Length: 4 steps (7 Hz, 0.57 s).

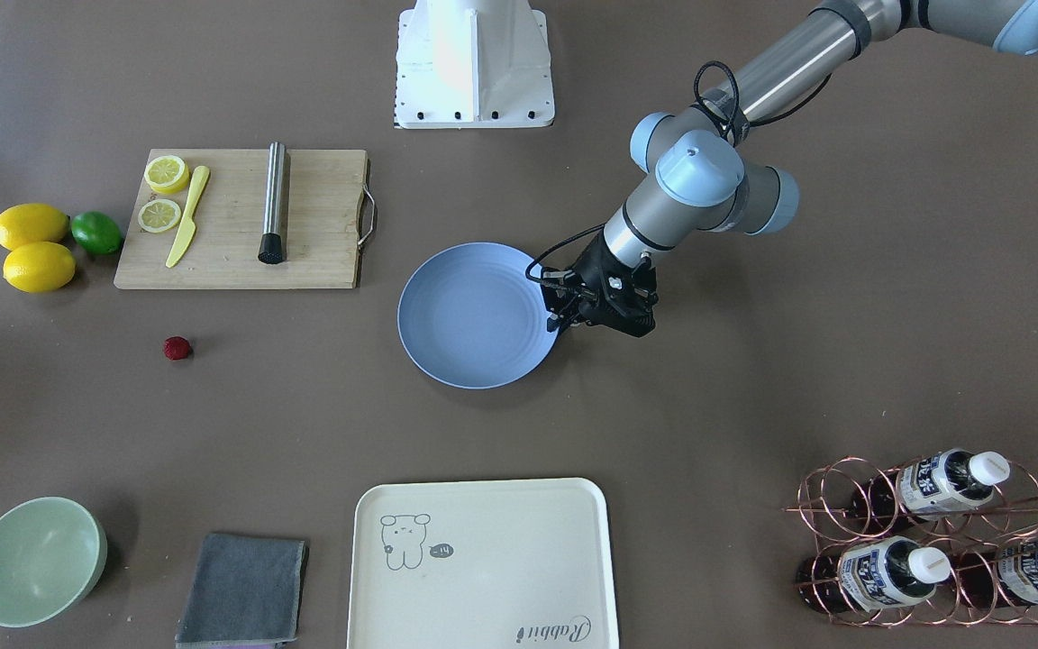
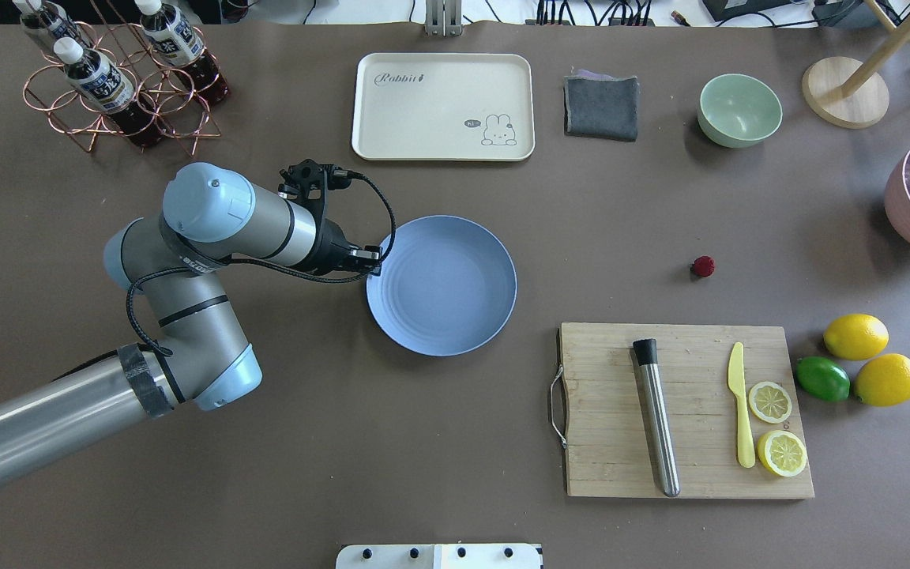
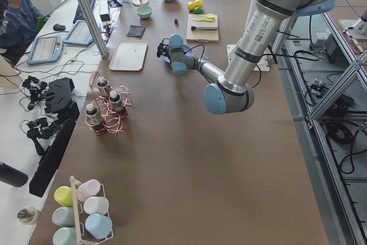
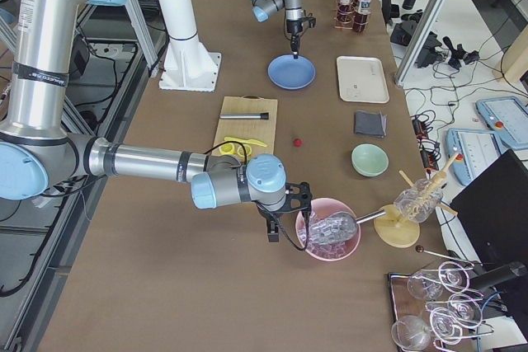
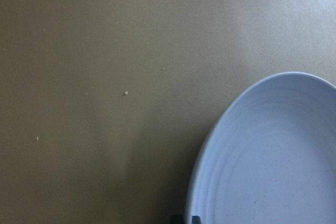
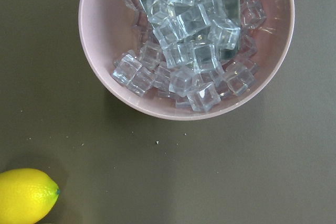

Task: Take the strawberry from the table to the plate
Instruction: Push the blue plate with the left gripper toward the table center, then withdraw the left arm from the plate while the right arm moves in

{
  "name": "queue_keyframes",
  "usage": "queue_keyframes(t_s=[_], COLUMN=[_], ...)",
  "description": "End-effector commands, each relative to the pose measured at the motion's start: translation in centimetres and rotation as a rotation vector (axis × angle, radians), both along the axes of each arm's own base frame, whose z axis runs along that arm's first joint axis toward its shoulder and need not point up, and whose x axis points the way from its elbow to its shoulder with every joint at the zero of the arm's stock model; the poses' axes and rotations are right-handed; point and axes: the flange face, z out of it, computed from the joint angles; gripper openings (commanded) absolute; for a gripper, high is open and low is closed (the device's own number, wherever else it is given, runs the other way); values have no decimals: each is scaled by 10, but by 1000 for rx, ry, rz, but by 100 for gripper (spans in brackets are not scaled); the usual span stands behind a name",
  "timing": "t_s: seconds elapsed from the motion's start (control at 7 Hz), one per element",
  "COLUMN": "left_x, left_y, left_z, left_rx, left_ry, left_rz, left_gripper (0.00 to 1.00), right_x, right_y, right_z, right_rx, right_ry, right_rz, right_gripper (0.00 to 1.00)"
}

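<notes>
The strawberry (image 2: pixel 703 266), small and dark red, lies alone on the brown table (image 2: pixel 621 237), well to the right of the light-blue plate (image 2: pixel 441 284) and just beyond the cutting board. At the plate's left rim is my left gripper (image 2: pixel 372 265). In the left wrist view its two fingertips (image 5: pixel 176 219) stand close together on either side of the plate rim (image 5: pixel 210 145). The plate holds nothing. My right gripper (image 4: pixel 274 235) shows in the exterior right view, beside the pink ice bowl (image 4: pixel 328 239) and far from the strawberry (image 4: pixel 298 143). It is open.
A wooden cutting board (image 2: pixel 684 411) carries a steel rod, a yellow knife and lemon slices, with two lemons and a lime (image 2: pixel 822 378) to its right. At the back stand a cream tray (image 2: pixel 443 107), a grey cloth (image 2: pixel 601 107), a mint bowl (image 2: pixel 739 109) and a bottle rack (image 2: pixel 119 79).
</notes>
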Motion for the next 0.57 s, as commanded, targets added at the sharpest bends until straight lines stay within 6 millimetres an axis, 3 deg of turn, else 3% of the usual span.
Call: queue_keyframes(t_s=[0.0, 0.14, 0.29, 0.43], left_x=[-33, -77, -138, -188], left_y=[-26, -40, -63, -68], left_z=[7, 30, 44, 67], left_rx=[-5, 7, 44, 63], left_ry=[-4, -16, -33, -67], left_rz=[-45, -42, -23, -19], left_gripper=[98, 98, 98, 98], right_x=[-13, -21, -43, -77], right_y=[-7, -15, -29, -43], right_z=[-11, -19, -36, -58], right_rx=[67, 64, 10, -21], right_ry=[33, 28, 13, 31], right_rz=[-26, -19, 28, 60], right_gripper=[100, 100, 100, 100])
